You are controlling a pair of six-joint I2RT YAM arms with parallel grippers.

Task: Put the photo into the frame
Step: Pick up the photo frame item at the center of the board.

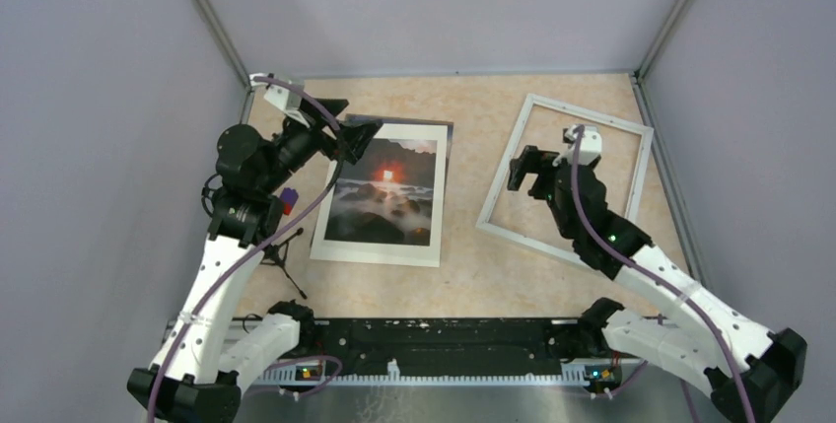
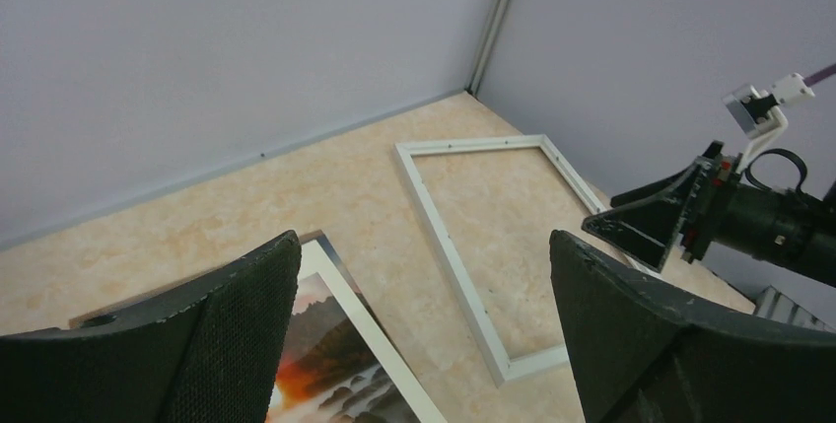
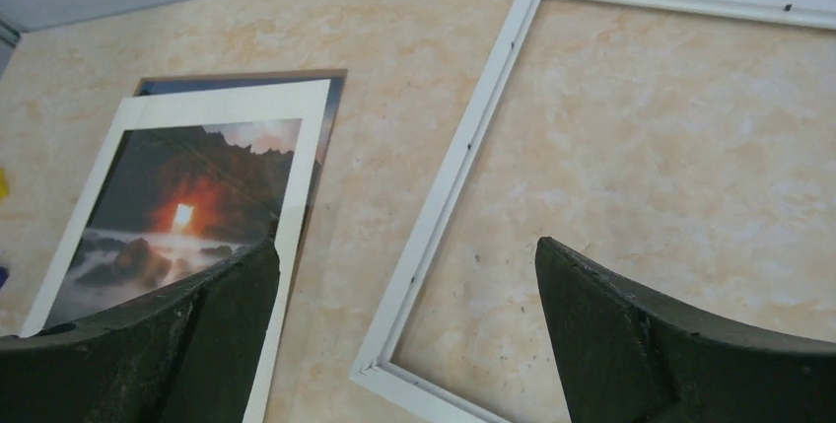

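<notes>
- Two arms reach over the marbled table [image 1: 471, 263], one to each side.
- Left of centre the photo [image 1: 383, 191] lies flat and face up, its red sun showing, with a white mat [image 1: 379, 251] bordering it on all sides.
- A darker sheet [image 3: 335, 107] peeks out from under the mat along the far and right edges.
- To the right, well apart from the photo, the frame [image 1: 592, 113] lies flat and skewed, with bare table showing through its opening.
- The left gripper [image 1: 357, 117] hangs over the far left corner of the mat, fingers spread wide and holding nothing.
- The right gripper [image 1: 527, 178] hovers above the frame's left side, its fingers also wide apart and empty.
</notes>
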